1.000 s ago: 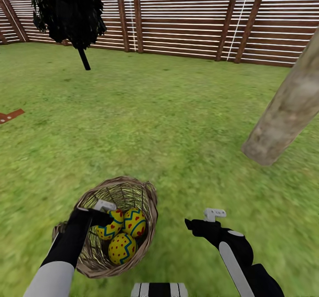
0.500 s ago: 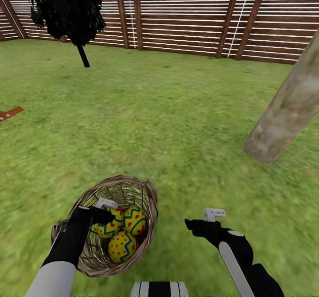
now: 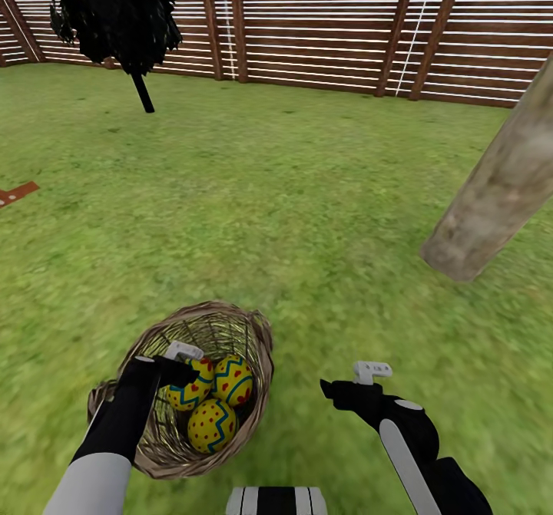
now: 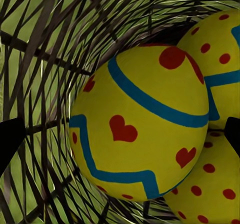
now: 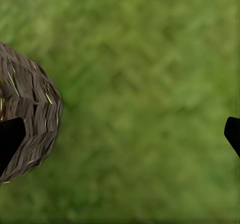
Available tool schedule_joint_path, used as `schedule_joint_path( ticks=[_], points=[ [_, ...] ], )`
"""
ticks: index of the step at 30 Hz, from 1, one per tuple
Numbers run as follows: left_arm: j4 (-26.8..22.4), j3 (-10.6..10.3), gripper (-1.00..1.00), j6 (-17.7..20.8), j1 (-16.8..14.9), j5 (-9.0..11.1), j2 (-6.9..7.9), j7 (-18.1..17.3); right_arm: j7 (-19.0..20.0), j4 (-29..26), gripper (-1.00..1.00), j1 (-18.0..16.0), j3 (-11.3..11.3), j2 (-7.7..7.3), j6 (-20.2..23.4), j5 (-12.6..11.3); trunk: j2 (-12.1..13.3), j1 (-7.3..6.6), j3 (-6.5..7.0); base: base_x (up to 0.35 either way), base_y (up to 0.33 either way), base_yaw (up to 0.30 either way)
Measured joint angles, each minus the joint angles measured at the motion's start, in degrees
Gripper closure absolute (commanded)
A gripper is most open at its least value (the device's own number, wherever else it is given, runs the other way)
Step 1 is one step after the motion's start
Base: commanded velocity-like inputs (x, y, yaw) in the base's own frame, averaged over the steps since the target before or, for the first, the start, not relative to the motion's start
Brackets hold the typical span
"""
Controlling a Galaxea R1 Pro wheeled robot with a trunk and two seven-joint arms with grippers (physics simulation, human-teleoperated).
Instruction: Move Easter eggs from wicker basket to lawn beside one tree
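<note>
Dark columnar tree (image 3: 115,20): far left, before the slat fence (image 3: 322,35).
Left gripper (image 3: 180,369): reaching down into the wicker basket (image 3: 253,346), fingers spread wide either side of one egg in the left wrist view, not pressing it.
Wicker basket: low on the lawn (image 3: 292,193), left of centre, tilted, mouth open toward the camera.
Basket contents: three Easter eggs (image 3: 211,425), yellow with red marks and blue zigzags, packed touching one another; nearest egg (image 4: 140,129) with red hearts, two more (image 4: 220,49) (image 4: 210,189) just behind it against the weave.
Right gripper (image 3: 349,392): hovering over bare grass just right of the basket, fingers apart, nothing between them; basket's outer wall (image 5: 35,119) beside one finger.
Tree trunk (image 3: 499,193): pale, mottled, leaning, right edge, well apart from the basket.
</note>
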Motion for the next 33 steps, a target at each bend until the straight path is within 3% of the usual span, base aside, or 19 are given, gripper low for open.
schedule_joint_path(
  ticks=[6, 14, 19, 30, 33],
  points=[
    [0.1, 0.0, -1.00, 0.0, 0.0, 0.0, -0.02, -0.3, 0.0, 0.0, -1.00, 0.0, 0.0, -0.01, 0.0, 0.0, 0.0, 0.00, 0.00, 0.000, 0.000, 0.000],
    [0.0, -0.4, -1.00, -0.1, 0.0, -0.2, 0.13, -5.9, 0.0, 0.0, -1.00, 0.0, 0.0, -0.01, 0.0, 0.0, 0.0, 0.00, 0.00, 0.000, 0.000, 0.000],
    [0.0, -0.4, -1.00, -0.2, 0.0, -0.3, 0.17, -6.5, 0.0, 0.0, -1.00, 0.0, 0.0, -0.01, 0.0, 0.0, -0.1, 0.13, -1.10, 0.000, 0.000, 0.000],
    [-0.1, -0.4, -1.00, -0.3, 0.0, -0.3, 0.17, -6.3, 0.0, 0.0, -1.00, 0.0, 0.0, 0.00, -0.1, 0.0, -0.1, 0.13, -1.11, 0.000, 0.000, 0.000],
    [-0.5, -0.4, -1.00, -0.3, 0.0, -0.4, 0.17, -6.2, 0.0, 0.0, -1.00, 0.0, 0.0, 0.02, -0.1, 0.0, -0.1, 0.21, -1.77, 0.000, 0.000, 0.000]
  ],
)
